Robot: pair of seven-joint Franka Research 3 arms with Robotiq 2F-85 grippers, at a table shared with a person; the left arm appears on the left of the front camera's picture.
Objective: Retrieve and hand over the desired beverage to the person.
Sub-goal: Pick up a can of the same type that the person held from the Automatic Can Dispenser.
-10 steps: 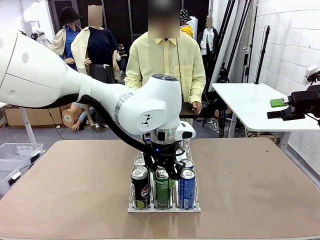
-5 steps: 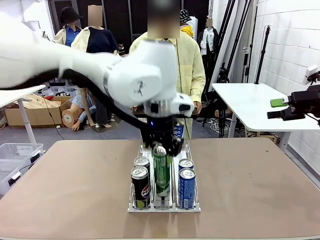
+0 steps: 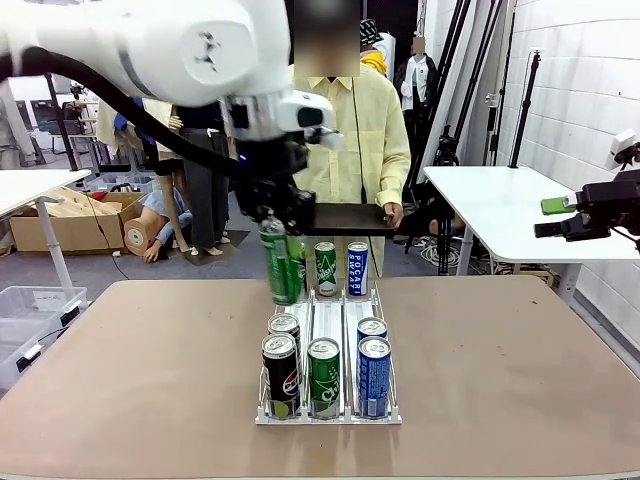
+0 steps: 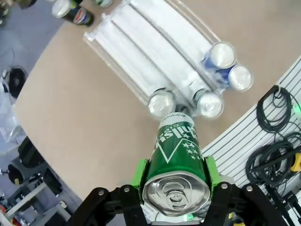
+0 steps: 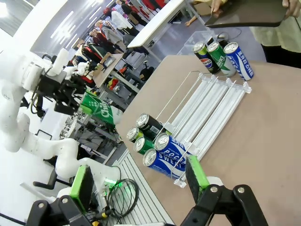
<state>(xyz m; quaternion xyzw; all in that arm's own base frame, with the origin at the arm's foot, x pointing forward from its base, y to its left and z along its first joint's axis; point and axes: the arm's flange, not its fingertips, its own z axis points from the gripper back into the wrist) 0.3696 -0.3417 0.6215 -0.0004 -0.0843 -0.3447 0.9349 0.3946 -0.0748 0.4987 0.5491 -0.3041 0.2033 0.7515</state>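
My left gripper (image 3: 276,232) hangs high above the table's near half, shut on a green can (image 3: 281,275) that dangles upright under it. In the left wrist view the green pads (image 4: 139,173) clamp this green can (image 4: 176,141) near its top. The person (image 3: 352,120) in a pale-yellow shirt stands at the far side, holding a dark tray (image 3: 345,218) level. My right gripper (image 3: 560,215) stays off to the right beside the table, and in its own view the right gripper (image 5: 138,183) is open with nothing between its fingers.
A clear wire rack (image 3: 328,412) sits mid-table. At its near end stand a black can (image 3: 281,372), a green can (image 3: 323,375) and a blue can (image 3: 373,375), with two more behind. A green can (image 3: 326,268) and a blue can (image 3: 357,268) stand at its far end. A white side table (image 3: 500,205) is at right.
My left arm has lifted the green can out of the rack's middle lane, up and a little to the left. Another green can now stands at that lane's front. The right arm is still.
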